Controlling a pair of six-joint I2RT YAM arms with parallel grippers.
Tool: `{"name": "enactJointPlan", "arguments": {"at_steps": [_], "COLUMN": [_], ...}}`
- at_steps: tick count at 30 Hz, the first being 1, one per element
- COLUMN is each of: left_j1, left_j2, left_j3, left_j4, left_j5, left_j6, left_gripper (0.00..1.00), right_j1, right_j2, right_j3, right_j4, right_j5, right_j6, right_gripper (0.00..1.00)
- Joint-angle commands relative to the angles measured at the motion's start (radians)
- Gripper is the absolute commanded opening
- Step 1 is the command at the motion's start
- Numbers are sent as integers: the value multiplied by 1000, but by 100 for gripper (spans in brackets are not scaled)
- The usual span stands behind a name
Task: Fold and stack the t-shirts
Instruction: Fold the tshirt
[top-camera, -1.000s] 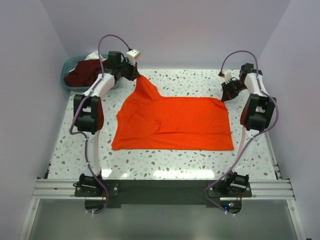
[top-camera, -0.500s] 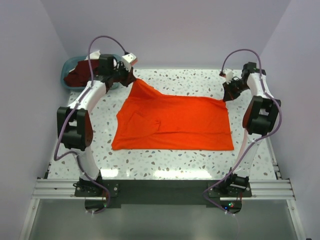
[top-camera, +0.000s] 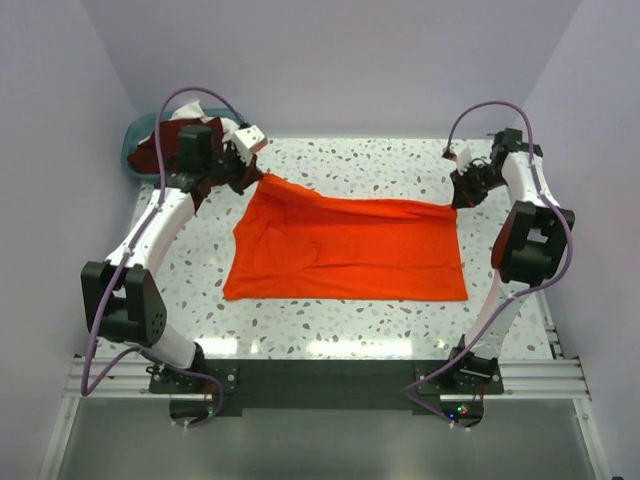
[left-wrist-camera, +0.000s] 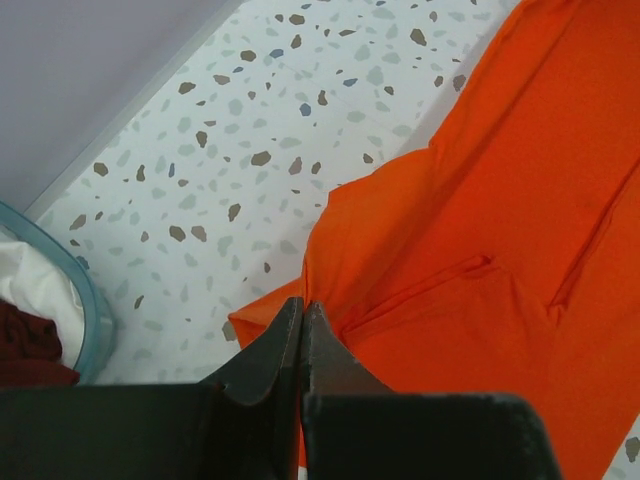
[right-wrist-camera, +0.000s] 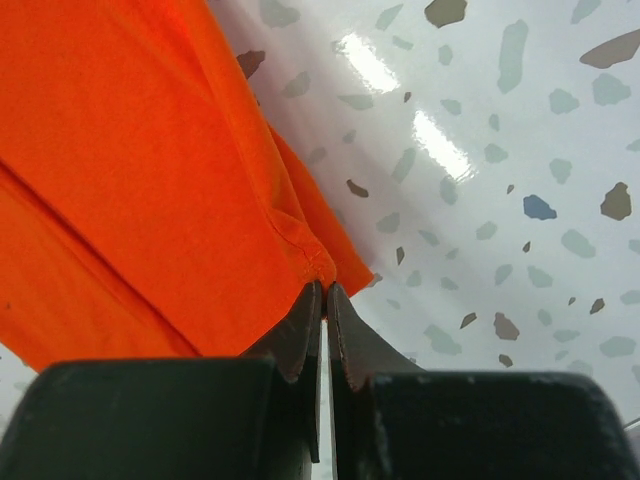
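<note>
Pale lilac walls close in a white speckled table (top-camera: 340, 325). On it, the left gripper (left-wrist-camera: 302, 305) is pinched tight on the far-left corner of a bright orange-red cloth t-shirt (top-camera: 345, 245), no gap showing between its dark fingers. The right gripper (right-wrist-camera: 322, 288) is likewise clamped on the hemmed far-right corner. Between the two grips the shirt's far edge runs taut and a little raised. The rest of it lies spread across the middle of the table, its near edge flat and some creasing towards the left side. Beyond the left arm, at the far-left corner, a teal plastic basket (top-camera: 133, 133) holds dark maroon shirts (top-camera: 150, 152) and some white cloth (left-wrist-camera: 30, 280).

This looks like the opening fold of the first shirt. The next move likely calls for both arms to carry the far edge towards the near edge together, keeping even tension so the cloth does not bunch or skew.
</note>
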Motion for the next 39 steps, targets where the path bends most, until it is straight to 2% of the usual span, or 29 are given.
{"name": "enactJointPlan", "arguments": {"at_steps": [1, 5, 11, 18, 25, 30, 33, 39], "left_j1": [0, -11, -83, -150, -150, -150, -150, -150], "left_j2": [-85, -153, -279, -290, -210, -249, -290, -316], "left_j3": [-41, -91, -237, -327, -308, -318, -300, -243], "left_j4": [-48, -109, -141, -209, -279, -272, -264, -333], "left_j5": [-9, -44, -182, -282, -328, -276, -293, -264], "left_j6": [27, 4, -59, -118, -176, -188, -207, -230], "left_gripper": [0, 0, 0, 0, 0, 0, 0, 0], "right_j1": [-8, -10, -10, -10, -8, -10, -10, -10], "right_j2": [-98, -133, -156, -165, -162, -159, -167, -187], "right_j3": [-50, -107, -167, -222, -201, -173, -172, -162], "right_j4": [-6, 5, 5, 30, 28, 16, 13, -3], "right_j5": [-33, -28, -21, -7, -10, -10, -10, -10], "right_j6": [-71, -94, -126, -157, -151, -151, -155, -171], "right_gripper": [0, 0, 0, 0, 0, 0, 0, 0]}}
